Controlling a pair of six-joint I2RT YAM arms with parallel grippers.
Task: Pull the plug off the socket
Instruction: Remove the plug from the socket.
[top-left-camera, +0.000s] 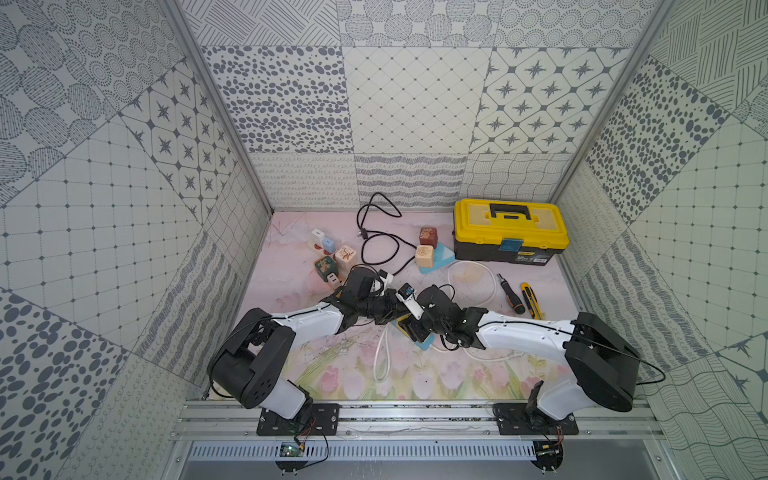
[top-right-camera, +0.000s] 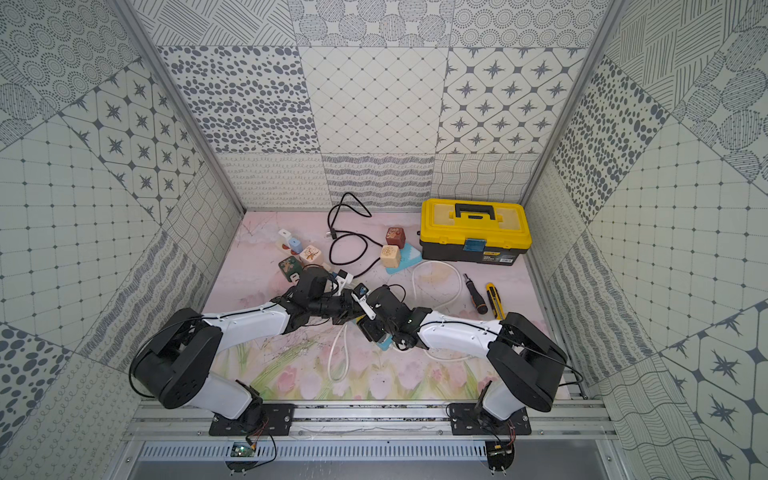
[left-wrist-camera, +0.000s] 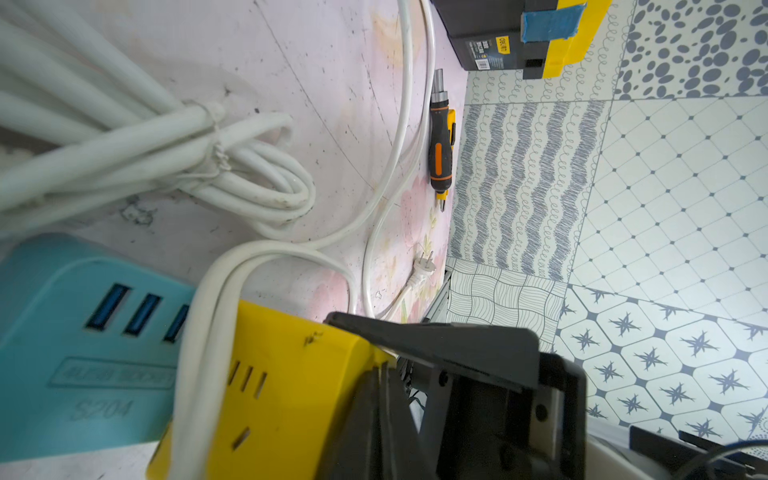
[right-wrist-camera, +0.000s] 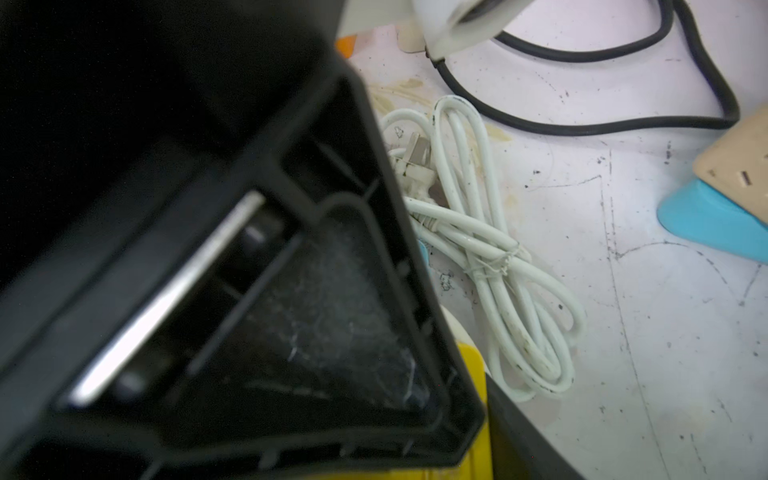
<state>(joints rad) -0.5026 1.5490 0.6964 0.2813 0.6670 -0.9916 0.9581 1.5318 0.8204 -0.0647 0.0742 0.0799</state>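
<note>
Above the tabletop (left-wrist-camera: 311, 104) between both arms, the yellow socket (left-wrist-camera: 291, 374) seems clamped in the right gripper (top-left-camera: 415, 329)'s half-spread jaws, likely bracing it. The left gripper (left-wrist-camera: 376, 399)'s jaws are closed beside it; the plug is hidden.

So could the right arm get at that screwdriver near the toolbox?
Probably yes: the screwdriver lies uncovered beside the right arm, though its hand grips the yellow socket.
</note>
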